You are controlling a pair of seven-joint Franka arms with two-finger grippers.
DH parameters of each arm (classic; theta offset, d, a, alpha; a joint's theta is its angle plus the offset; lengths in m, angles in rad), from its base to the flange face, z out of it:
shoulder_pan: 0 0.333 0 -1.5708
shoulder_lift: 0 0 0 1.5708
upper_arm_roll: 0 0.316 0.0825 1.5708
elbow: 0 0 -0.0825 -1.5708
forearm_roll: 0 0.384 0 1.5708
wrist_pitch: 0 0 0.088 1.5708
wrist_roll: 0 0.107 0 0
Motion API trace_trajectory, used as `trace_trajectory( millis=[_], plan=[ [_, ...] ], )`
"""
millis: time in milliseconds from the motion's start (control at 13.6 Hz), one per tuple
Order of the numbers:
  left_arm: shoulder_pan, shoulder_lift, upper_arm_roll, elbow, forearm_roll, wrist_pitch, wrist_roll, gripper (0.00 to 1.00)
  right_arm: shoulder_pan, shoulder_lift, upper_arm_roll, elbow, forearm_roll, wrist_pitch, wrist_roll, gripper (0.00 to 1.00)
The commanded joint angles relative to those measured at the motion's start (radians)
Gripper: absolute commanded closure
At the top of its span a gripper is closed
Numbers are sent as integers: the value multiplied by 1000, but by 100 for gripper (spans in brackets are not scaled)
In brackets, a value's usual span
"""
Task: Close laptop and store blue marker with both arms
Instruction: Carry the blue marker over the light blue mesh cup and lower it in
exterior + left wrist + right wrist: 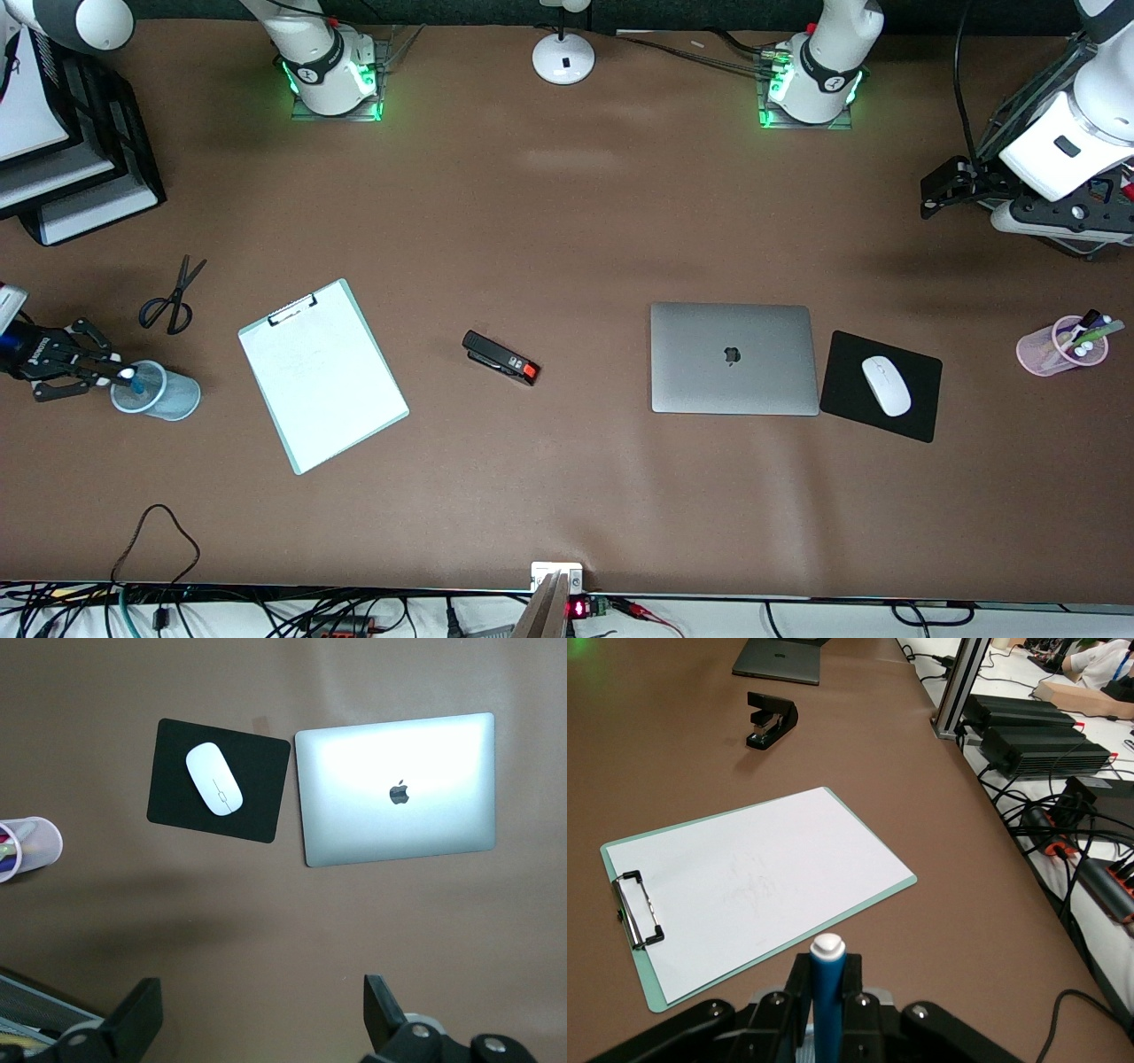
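The laptop (pixel 731 357) (pixel 399 788) lies shut on the table, silver lid up with the dark apple logo showing. My right gripper (pixel 111 372) (pixel 828 979) is shut on the blue marker (pixel 127 374) (pixel 827 1001), which stands between its fingers white tip outward, at the mouth of a clear bluish cup (pixel 168 397) at the right arm's end of the table. My left gripper (pixel 932 189) (pixel 261 1014) hangs open and empty over bare table toward the left arm's end, looking down on the laptop.
A black mouse pad (pixel 912 416) (pixel 266 797) with a white mouse (pixel 886 385) lies beside the laptop. A pink pen cup (pixel 1059 347) (pixel 35 846) stands at the left arm's end. Stapler (pixel 500 357), clipboard (pixel 321 377), scissors (pixel 173 297) and black trays (pixel 106 133) lie toward the right arm's end.
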Motion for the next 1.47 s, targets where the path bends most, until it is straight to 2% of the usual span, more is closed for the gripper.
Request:
trace_trajectory(
  millis=[0,1027,1320,1394],
  plan=[
    [2,10,5,27,-10,-22,16,0,-15,30,11,31,-2,-1,-17,99],
    [2,10,5,27,-11,-34,16,0,-21,71,3,30,-16,53,-37,99],
    [2,10,6,27,-11,-34,16,0,-24,71,3,25,-63,51,-35,99],
    [2,10,5,27,-11,-34,16,0,-23,71,3,27,-71,50,-35,95]
  ],
)
